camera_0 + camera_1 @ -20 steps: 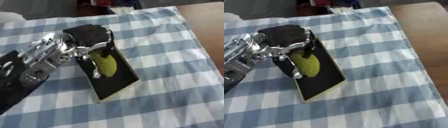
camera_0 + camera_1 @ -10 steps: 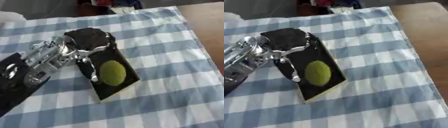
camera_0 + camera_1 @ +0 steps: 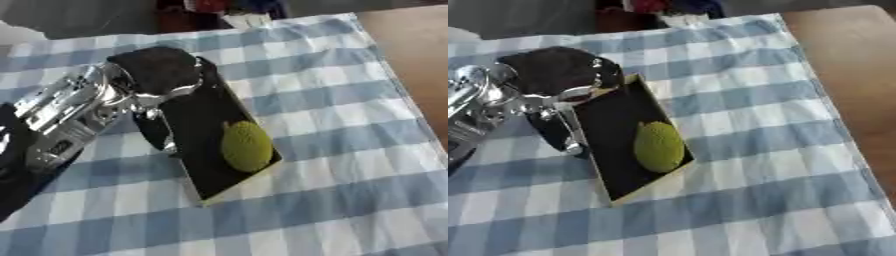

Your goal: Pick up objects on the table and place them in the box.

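A yellow-green oval object [image 3: 246,146] lies in the lower right part of a shallow black box [image 3: 194,120] with a tan rim, set askew on the checked cloth. My left hand [image 3: 154,74], silver and black, comes in from the left and hovers over the box's upper left corner. It is open, with one finger [image 3: 560,131] pointing down along the box's left side. The hand holds nothing and is apart from the oval object. My right hand shows in neither view.
A blue-and-white checked cloth [image 3: 350,165] covers the table. Bare brown tabletop [image 3: 850,55] shows at the right beyond the cloth's edge. Dark and red clutter [image 3: 210,10] sits past the far edge.
A second ago my left hand's fingers were around the oval object above the box. It has let go; the object now lies in the box and the hand has drawn slightly left.
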`<action>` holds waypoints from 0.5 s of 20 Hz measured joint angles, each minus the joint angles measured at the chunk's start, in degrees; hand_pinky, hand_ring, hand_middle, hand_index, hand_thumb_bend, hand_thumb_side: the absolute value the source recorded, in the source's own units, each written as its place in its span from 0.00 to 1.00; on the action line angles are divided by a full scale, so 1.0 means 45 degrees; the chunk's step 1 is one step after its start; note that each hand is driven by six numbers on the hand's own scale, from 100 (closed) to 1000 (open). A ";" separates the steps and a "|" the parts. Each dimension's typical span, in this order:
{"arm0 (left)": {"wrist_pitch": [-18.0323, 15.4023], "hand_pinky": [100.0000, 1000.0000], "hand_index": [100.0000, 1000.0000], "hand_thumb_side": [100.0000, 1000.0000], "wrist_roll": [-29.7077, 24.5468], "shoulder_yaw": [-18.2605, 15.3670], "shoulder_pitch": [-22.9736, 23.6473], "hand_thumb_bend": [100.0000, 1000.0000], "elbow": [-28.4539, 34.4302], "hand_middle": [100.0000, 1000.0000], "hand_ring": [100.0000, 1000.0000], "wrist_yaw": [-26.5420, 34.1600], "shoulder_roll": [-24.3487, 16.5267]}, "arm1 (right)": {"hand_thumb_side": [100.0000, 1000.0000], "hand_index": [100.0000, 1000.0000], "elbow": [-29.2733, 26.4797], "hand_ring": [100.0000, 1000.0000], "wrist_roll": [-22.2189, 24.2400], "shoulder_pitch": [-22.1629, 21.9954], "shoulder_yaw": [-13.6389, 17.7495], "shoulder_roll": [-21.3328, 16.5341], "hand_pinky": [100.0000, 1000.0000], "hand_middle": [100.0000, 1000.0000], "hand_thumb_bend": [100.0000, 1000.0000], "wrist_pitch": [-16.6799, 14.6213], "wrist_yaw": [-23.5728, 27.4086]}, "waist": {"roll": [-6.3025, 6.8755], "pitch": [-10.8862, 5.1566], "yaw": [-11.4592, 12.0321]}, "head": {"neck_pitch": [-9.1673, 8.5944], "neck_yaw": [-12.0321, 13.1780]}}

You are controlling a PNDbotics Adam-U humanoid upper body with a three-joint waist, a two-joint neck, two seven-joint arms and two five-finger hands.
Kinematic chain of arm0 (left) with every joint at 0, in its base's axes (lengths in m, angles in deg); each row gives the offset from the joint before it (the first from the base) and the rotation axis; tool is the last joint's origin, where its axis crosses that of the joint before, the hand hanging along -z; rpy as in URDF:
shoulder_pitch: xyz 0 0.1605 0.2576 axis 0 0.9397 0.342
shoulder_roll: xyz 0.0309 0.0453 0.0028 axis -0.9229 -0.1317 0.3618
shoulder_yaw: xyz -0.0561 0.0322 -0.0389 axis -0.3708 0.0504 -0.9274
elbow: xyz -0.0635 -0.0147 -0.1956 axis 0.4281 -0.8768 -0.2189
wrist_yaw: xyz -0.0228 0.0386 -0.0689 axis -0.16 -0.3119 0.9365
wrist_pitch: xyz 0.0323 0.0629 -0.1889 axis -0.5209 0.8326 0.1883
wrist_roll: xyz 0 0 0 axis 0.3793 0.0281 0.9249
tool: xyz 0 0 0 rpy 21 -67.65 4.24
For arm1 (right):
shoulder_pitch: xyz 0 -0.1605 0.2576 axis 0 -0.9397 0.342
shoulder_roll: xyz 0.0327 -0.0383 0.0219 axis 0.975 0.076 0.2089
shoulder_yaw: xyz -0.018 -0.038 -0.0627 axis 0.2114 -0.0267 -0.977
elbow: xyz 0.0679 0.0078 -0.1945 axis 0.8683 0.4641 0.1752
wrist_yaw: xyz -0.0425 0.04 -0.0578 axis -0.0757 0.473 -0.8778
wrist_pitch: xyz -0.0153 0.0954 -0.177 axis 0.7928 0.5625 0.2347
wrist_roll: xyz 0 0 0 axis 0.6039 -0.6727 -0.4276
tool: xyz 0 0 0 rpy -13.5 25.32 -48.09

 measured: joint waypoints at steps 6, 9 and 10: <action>0.0011 0.78 0.81 0.00 0.0786 -0.1042 0.0594 0.45 0.1378 0.80 0.81 0.0862 -0.0756 | 0.50 0.93 0.0000 0.70 -0.0025 -0.0004 0.0007 0.0000 0.75 0.57 0.00 -0.0016 -0.0006 | -0.0002 0.0000 0.0039 | -0.0001 -0.0141; -0.0052 0.80 0.82 0.00 0.1618 -0.1804 0.1054 0.05 0.2112 0.80 0.82 0.1516 -0.1218 | 0.50 0.93 0.0000 0.70 -0.0057 -0.0008 0.0022 0.0000 0.75 0.57 0.00 -0.0010 -0.0008 | -0.0005 0.0000 0.0094 | -0.0001 -0.0212; -0.0095 0.82 0.83 0.00 0.1920 -0.2054 0.1187 0.01 0.2264 0.81 0.83 0.1760 -0.1360 | 0.50 0.93 0.0000 0.70 -0.0065 -0.0008 0.0039 0.0000 0.75 0.57 0.00 -0.0005 -0.0008 | -0.0006 0.0000 0.0102 | -0.0001 -0.0240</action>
